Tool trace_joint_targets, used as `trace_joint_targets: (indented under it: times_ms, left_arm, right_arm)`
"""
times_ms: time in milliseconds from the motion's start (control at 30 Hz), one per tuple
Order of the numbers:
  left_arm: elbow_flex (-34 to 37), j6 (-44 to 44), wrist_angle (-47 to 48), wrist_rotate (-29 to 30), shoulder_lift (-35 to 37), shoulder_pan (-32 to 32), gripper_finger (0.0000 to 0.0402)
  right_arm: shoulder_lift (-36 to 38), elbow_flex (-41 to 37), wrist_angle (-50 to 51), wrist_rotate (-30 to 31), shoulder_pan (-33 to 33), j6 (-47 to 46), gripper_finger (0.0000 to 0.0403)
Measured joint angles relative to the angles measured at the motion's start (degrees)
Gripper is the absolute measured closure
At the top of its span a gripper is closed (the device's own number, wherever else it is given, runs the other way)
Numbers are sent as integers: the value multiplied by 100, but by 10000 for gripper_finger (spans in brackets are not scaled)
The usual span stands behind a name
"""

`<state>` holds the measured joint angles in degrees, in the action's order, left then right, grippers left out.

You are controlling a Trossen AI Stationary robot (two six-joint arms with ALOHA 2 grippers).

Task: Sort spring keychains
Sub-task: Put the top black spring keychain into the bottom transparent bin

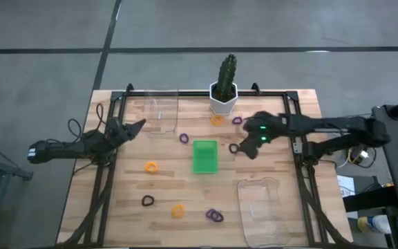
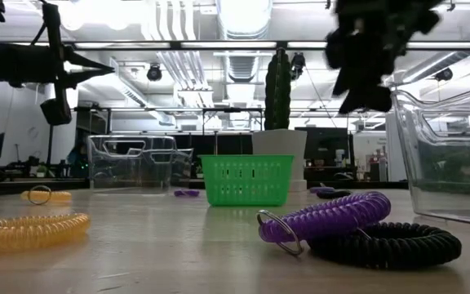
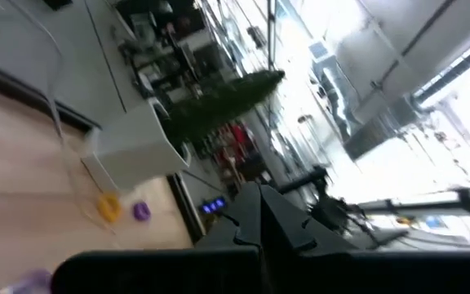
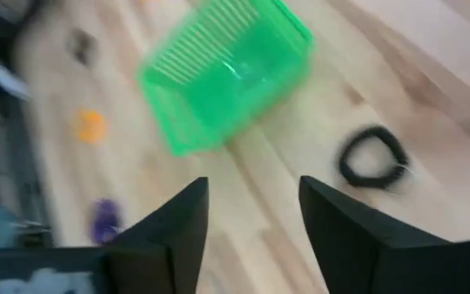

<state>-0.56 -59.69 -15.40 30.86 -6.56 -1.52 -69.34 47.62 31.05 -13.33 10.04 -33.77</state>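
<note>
Green tray (image 1: 204,156); black keychain (image 4: 373,158)

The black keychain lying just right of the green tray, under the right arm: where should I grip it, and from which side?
Come straight down from above. The black keychain lies flat on the table as an open ring, so put one of the fingers inside the loop and one outside, pinching the coil across its thickness. Take the side away from the green tray. The right gripper is open.
</note>
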Motion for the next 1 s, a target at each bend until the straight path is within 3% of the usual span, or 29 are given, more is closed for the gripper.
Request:
trace_joint_targets:
  times_ms: [267,500,800,1000]
  left_arm:
    - [-4,-355,-4,-700,1,0,402]
    - [-7,-363,-4,-748,2,0,402]
    - [-15,-384,-73,-747,4,0,402]
    - [-17,-381,-119,-747,4,0,402]
  right_arm:
    - [-2092,1457,869,24,0,560,211]
    - [-3432,2247,2151,226,-2,905,211]
    - [-3735,2262,2080,778,-28,1133,219]
    - [-3735,2039,2034,759,-48,1428,227]
